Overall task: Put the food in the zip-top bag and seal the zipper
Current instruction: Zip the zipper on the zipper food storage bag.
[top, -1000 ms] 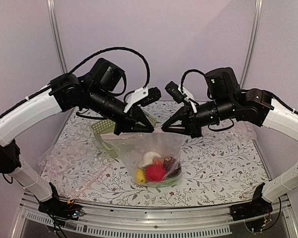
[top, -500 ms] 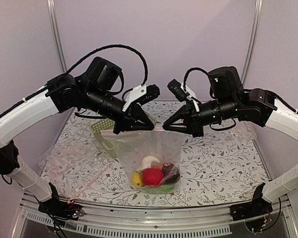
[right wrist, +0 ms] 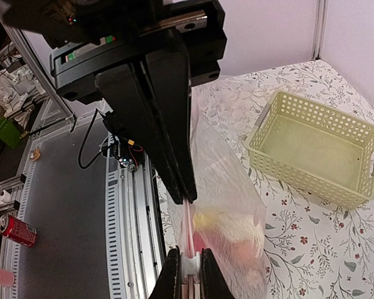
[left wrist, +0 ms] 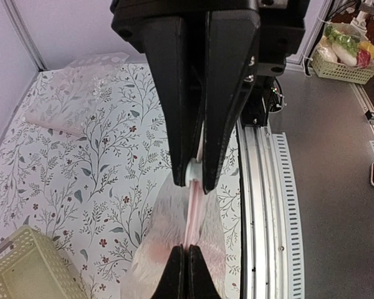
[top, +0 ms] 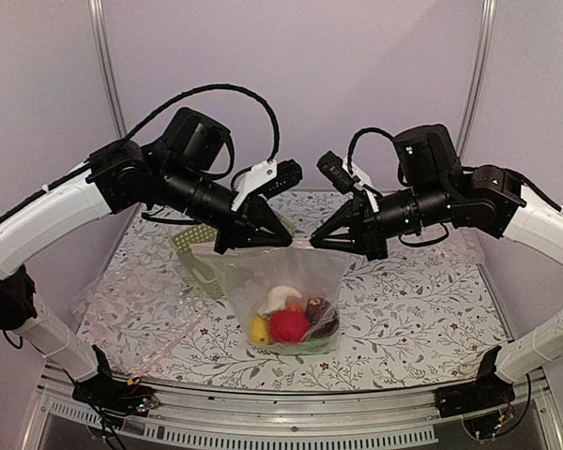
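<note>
Zip-top bag [top: 281, 281] hangs by its mouth between both arms over the counter [top: 432, 300], food [top: 293, 323] pooled at its bottom | left end effector [top: 283, 241] pinching the zipper | right end effector [top: 311, 242] pinching the white slider | handling: thin, limp, slick film, bottom-heavy; probably best held at the stiffer pink strip, not the wall.

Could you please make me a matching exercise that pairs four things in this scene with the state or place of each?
Things:
1. left gripper
2. right gripper
3. basket
4. red ball

States or places:
A. empty, on the table
B. inside the zip-top bag
C. shut on the white slider
D. shut on the pink zipper strip

Pairs: 1-D, 2-C, 3-A, 4-B.
</note>
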